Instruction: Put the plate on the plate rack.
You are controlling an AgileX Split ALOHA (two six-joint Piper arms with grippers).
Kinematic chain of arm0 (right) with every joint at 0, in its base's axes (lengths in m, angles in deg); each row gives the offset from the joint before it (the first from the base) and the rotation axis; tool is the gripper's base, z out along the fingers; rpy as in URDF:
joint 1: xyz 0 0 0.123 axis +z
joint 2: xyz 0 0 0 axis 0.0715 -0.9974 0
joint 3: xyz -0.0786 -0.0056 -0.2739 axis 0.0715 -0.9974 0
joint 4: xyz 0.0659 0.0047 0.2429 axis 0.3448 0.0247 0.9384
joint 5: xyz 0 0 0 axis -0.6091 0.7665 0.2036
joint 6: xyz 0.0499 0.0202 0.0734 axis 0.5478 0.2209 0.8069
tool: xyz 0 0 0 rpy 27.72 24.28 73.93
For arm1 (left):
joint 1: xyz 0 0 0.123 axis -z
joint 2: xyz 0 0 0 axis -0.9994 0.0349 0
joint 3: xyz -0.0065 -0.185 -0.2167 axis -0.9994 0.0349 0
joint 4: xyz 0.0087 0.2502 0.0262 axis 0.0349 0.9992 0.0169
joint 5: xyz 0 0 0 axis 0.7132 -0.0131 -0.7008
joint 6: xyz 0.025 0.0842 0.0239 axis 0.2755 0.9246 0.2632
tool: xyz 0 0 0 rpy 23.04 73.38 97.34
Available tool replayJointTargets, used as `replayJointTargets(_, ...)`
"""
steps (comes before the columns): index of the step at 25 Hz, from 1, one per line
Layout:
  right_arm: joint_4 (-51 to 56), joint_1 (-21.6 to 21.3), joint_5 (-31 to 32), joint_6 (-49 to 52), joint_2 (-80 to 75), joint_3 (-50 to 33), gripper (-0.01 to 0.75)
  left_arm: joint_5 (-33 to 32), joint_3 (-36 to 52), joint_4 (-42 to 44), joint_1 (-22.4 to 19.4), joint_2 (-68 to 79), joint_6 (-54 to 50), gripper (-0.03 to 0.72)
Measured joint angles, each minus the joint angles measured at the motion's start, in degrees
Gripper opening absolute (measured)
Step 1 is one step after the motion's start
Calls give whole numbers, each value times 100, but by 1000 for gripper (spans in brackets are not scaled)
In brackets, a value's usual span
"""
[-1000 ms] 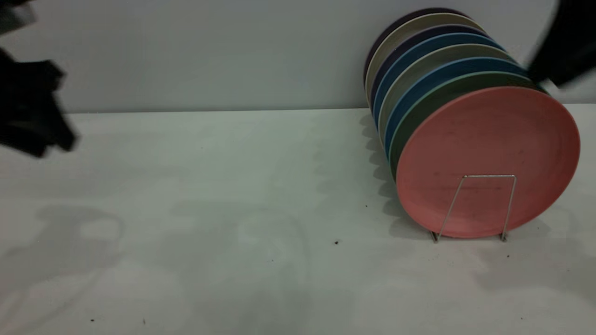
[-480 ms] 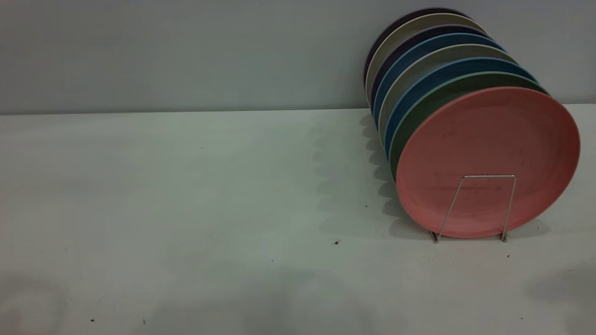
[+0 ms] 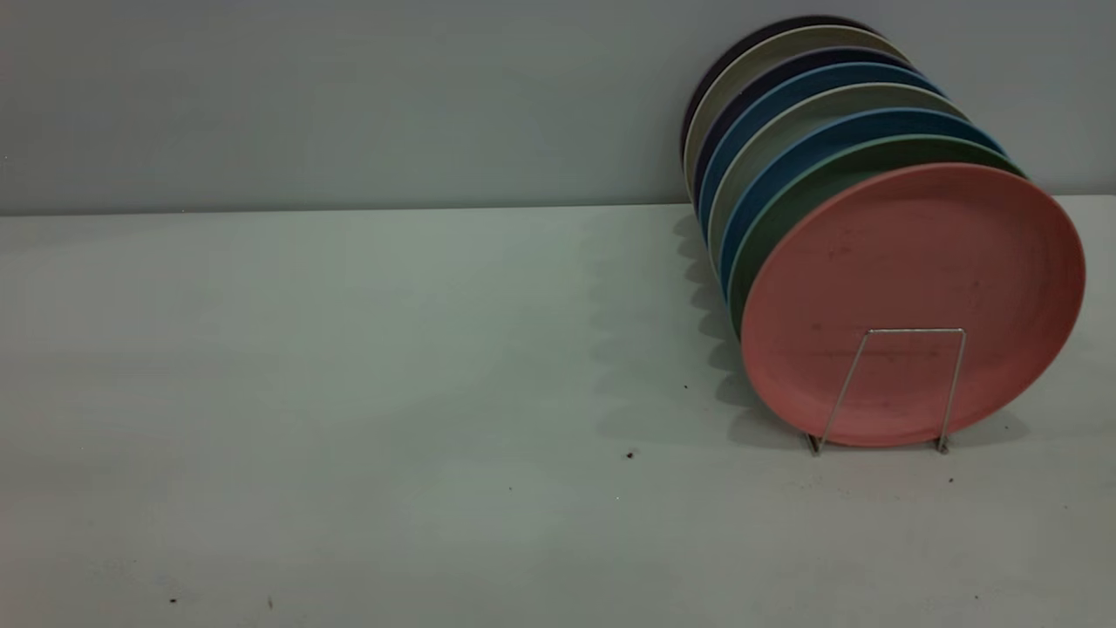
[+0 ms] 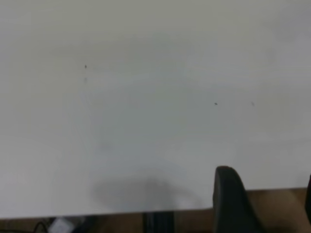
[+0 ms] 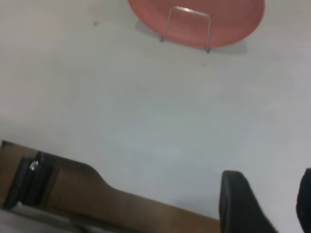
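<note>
The salmon-pink plate (image 3: 911,262) stands upright at the front of the plate rack (image 3: 915,331), behind a silver wire loop, on the right of the table. It also shows in the right wrist view (image 5: 233,19) with the rack loop (image 5: 189,10) in front of it. Neither arm shows in the exterior view. My left gripper (image 4: 267,204) is open and empty over the table's near edge. My right gripper (image 5: 272,204) is open and empty, well back from the plate, near the table's edge.
Several more plates stand in a row behind the pink one, among them a green plate (image 3: 767,231) and a blue plate (image 3: 785,166), leaning towards the grey wall (image 3: 349,105). The white table (image 3: 392,366) has a brown front edge (image 5: 121,204).
One second ago dark parts of both arms showed at the left and top right of the exterior view. They have drawn out of it. The plate and rack have not moved.
</note>
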Motion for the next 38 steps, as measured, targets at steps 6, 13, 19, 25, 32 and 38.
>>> replayJointTargets(6,-7,0,0,88,976,-827,308,-415,201,43,0,-1178,-386,414)
replayJointTargets(13,-146,0,-253,-158,1640,-1843,308,-415,702,267,0,-2243,-312,414)
replayJointTargets(19,-171,0,-537,-217,1769,-2033,324,-415,1151,267,0,-2473,-62,426)
replayJointTargets(25,-254,0,-557,-128,1782,-2033,405,-306,1331,278,0,-2473,8,438)
replayJointTargets(32,-312,0,-570,-69,1782,-2035,415,-255,1371,320,0,-2473,8,441)
replayJointTargets(38,-312,0,-575,-63,1782,-2035,415,-242,1371,291,0,-2473,8,442)
